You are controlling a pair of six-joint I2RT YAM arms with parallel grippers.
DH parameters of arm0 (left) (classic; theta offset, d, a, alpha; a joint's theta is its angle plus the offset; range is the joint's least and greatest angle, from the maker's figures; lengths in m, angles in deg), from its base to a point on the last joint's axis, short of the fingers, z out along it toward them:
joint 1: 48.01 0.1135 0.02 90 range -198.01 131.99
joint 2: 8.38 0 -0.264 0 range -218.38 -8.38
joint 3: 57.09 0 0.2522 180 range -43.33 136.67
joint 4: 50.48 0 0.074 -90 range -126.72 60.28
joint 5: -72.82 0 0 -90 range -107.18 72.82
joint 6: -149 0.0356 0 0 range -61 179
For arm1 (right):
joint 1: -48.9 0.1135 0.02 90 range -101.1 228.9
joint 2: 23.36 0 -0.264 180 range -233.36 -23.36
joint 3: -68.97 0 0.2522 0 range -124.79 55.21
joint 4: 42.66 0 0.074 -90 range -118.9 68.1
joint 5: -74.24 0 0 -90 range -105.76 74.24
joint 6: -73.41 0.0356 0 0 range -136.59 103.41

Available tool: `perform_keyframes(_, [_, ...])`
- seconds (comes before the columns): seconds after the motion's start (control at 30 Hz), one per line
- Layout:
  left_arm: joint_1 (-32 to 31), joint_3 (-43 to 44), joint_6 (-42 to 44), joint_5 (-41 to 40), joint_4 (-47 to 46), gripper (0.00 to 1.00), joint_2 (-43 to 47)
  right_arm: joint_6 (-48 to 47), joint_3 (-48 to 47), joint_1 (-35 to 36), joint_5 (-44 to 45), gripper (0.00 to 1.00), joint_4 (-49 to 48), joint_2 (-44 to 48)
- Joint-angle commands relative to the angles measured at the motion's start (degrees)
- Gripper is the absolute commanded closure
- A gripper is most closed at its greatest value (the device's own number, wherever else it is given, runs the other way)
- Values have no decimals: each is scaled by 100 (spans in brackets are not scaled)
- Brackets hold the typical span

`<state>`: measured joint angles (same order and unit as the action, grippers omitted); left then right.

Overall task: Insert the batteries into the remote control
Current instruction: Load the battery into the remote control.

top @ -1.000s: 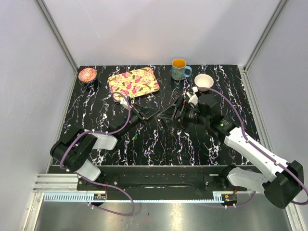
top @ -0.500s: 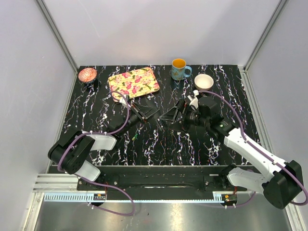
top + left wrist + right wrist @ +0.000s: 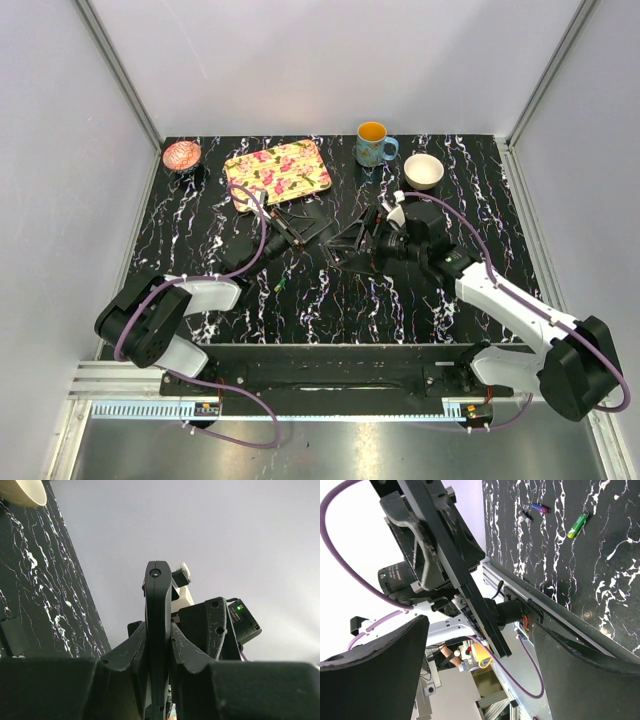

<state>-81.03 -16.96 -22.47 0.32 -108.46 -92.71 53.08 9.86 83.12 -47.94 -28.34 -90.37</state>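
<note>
My left gripper (image 3: 303,231) is shut on the black remote control (image 3: 157,595) and holds it edge-on above the table; in the left wrist view it stands upright between the fingers (image 3: 125,655). My right gripper (image 3: 338,247) is open, just right of the left gripper, with its jaws spread on either side of the remote's (image 3: 457,575) free end and not touching it. A slim blue-and-white strip (image 3: 470,615) lies along the remote's face. A green-yellow battery (image 3: 576,525), a red-blue battery (image 3: 539,508) and a darker one (image 3: 524,515) lie on the black table; the green one also shows from above (image 3: 280,285).
A floral tray (image 3: 278,168) lies behind the left gripper. A mug (image 3: 373,143) and a white bowl (image 3: 423,170) stand at the back right, and a pink bowl (image 3: 181,155) stands at the back left. The marbled table (image 3: 200,220) has white walls on three sides.
My right gripper has moved down and turned slightly near the remote held by the left gripper. The left gripper has shifted slightly up with the remote.
</note>
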Motion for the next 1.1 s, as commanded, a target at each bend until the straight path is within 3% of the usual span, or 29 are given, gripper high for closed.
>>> perform_keyframes(0.0, [6,184,70,105,-2370,100,181,187,-71,-73,-95,7,-495,-23])
perform_keyframes(0.3, [6,132,70,79,-2370,100,189,232,-124,-91,-42,29,-618,-76])
perform_keyframes(0.4, [6,149,61,78,-2370,100,181,153,-150,-91,-42,54,-531,-41])
perform_keyframes(0.43, [6,158,61,78,-2370,100,172,144,-150,-99,-42,57,-522,-32])
perform_keyframes(0.57, [-3,167,61,87,-2370,100,146,82,-185,-91,1,30,-434,-15])
perform_keyframes(0.67, [6,140,70,96,-2370,100,154,73,-203,-91,10,23,-416,-6])
perform_keyframes(1.07, [6,105,105,96,-2370,100,216,284,-256,-117,107,22,-513,-164])
